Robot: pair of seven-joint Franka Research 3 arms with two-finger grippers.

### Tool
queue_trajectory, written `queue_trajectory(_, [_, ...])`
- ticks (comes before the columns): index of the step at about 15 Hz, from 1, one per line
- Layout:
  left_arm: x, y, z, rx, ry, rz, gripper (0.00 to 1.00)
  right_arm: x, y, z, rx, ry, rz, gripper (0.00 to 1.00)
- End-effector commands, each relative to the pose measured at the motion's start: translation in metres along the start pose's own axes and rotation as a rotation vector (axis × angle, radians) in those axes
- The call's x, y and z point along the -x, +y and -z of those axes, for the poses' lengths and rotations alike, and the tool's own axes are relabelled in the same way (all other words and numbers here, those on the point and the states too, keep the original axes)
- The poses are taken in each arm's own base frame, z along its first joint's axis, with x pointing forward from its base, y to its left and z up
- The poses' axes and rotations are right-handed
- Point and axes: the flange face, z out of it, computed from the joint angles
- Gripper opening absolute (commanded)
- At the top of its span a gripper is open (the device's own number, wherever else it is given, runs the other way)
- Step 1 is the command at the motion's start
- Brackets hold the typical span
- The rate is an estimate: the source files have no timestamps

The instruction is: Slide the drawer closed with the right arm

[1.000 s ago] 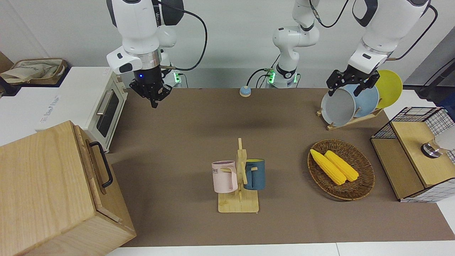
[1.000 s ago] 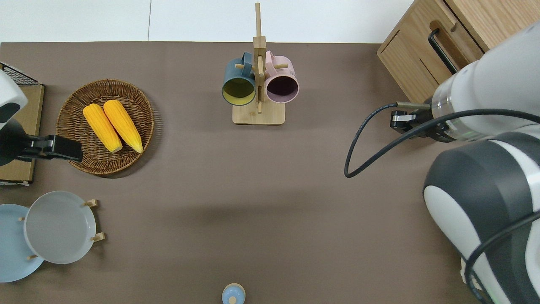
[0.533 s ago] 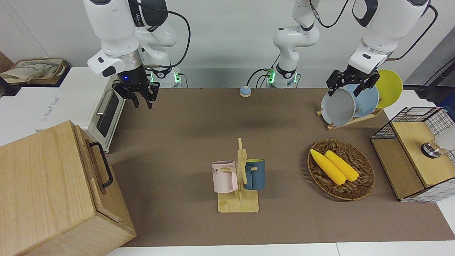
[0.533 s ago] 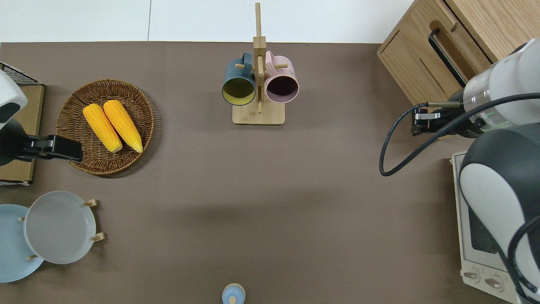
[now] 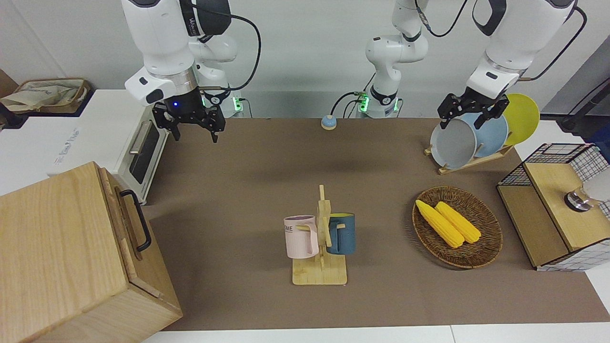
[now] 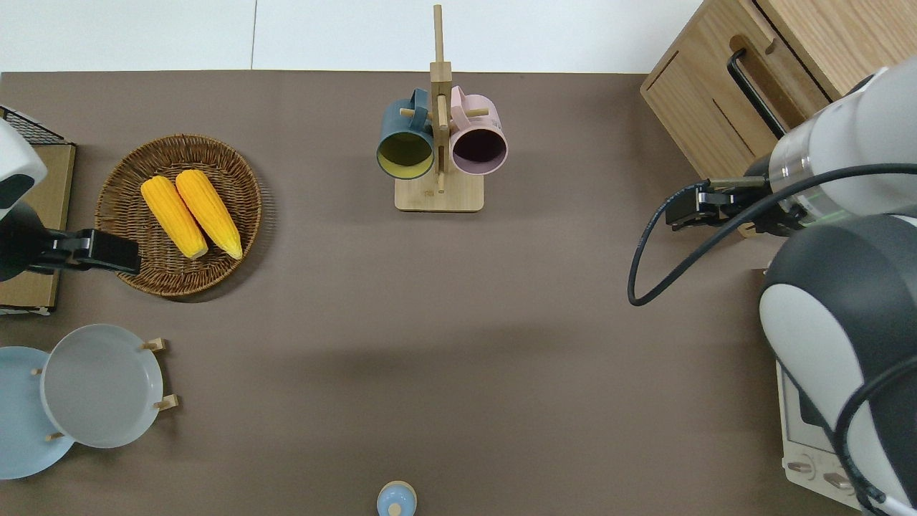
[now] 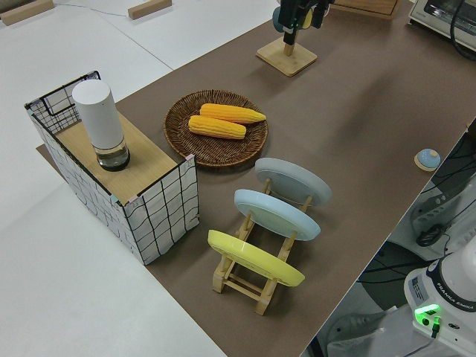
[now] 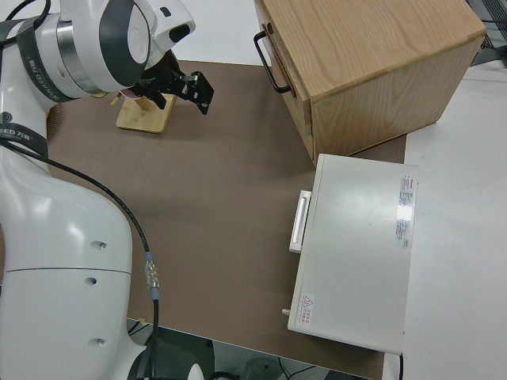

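while the drawer (image 5: 127, 220) sits shut, right gripper (image 5: 192, 131) hovers open.

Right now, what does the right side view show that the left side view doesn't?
Only the right side view: the wooden cabinet's drawer with its black handle, the whole toaster oven, and the right end effector, open, over bare mat.

Only the left side view: the corn basket, plate rack, mesh rack with its white cylinder, and the small blue bell.

Both: the mug stand and the brown mat.
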Motion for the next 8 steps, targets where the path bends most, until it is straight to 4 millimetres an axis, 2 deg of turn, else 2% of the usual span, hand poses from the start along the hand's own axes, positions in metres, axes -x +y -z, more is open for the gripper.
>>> queue_trajectory(1, [-0.001,-0.001,0.004,-0.016,-0.005,-0.011,0.99,0.007,0.0,0.003,-0.007,-0.002,0.008,0.983])
queue_trajectory(2, [-0.001,-0.001,0.003,-0.016,-0.007,-0.011,0.99,0.006,0.001,0.002,-0.029,-0.01,0.002,0.983])
queue_trajectory(5, [-0.001,-0.001,0.004,-0.016,-0.005,-0.011,0.99,0.006,0.022,0.008,-0.124,-0.028,-0.026,0.985])
queue_trajectory(8, [-0.001,-0.001,0.004,-0.016,-0.005,-0.011,0.99,0.006,0.038,0.01,-0.117,-0.027,0.035,0.987])
